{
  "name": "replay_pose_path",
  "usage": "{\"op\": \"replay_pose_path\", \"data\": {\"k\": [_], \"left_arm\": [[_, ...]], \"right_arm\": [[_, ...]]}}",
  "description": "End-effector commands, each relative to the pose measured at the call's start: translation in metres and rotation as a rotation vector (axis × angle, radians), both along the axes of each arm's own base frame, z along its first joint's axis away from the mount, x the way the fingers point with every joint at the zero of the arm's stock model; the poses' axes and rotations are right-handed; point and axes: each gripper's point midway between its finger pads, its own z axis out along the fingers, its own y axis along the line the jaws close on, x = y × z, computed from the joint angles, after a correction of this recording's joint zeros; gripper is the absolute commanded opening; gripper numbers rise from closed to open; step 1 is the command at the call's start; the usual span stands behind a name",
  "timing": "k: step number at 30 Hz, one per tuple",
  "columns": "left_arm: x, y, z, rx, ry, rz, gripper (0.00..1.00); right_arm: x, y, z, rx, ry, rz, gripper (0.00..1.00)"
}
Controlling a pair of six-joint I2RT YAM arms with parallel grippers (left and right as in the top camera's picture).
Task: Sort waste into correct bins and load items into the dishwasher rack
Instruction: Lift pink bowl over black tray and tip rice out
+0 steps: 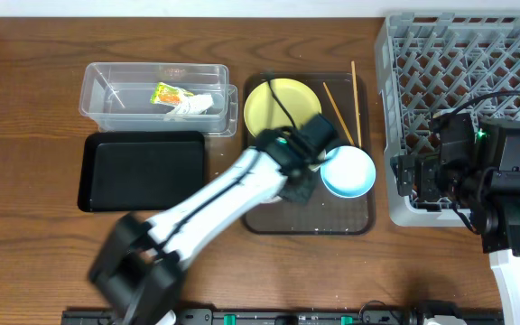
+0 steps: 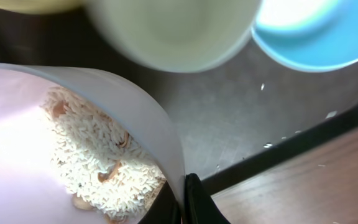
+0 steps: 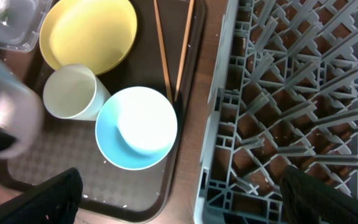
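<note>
My left gripper (image 2: pixel 185 200) is shut on the rim of the white bowl (image 2: pixel 36 143), which holds the rice leftovers (image 2: pixel 98 158). It sits over the brown tray; in the overhead view the gripper (image 1: pixel 298 183) hides the bowl. The white cup (image 3: pixel 73 93), light blue bowl (image 1: pixel 348 171), yellow plate (image 1: pixel 278 106) and chopsticks (image 1: pixel 355 95) are on that tray. The wrapper (image 1: pixel 171 93) and the white scrap (image 1: pixel 194 106) lie in the clear tub (image 1: pixel 106 77). The black tray (image 1: pixel 143 170) is bare. My right gripper (image 3: pixel 185 199) is open and empty over the left edge of the grey rack (image 1: pixel 459 54).
The dark brown serving tray (image 1: pixel 332 221) lies between the bins and the rack, with stray rice grains on it. My left arm (image 1: pixel 206 203) crosses the table diagonally from the front left. Bare wood lies in front of the trays.
</note>
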Motion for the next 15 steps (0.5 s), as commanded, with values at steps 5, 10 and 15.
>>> {"op": "replay_pose_path", "data": {"k": [5, 10, 15], "left_arm": [[0.04, 0.09, 0.071, -0.108, -0.089, 0.25, 0.06], [0.056, 0.15, 0.066, -0.234, -0.003, 0.357, 0.06], [0.064, 0.192, 0.057, -0.449, 0.06, 0.384, 0.06]], "right_arm": [[0.003, 0.004, 0.006, 0.014, -0.014, 0.006, 0.99], [0.003, 0.004, 0.006, 0.014, -0.014, 0.005, 0.99], [0.003, 0.004, 0.006, 0.014, -0.013, 0.005, 0.99]]}}
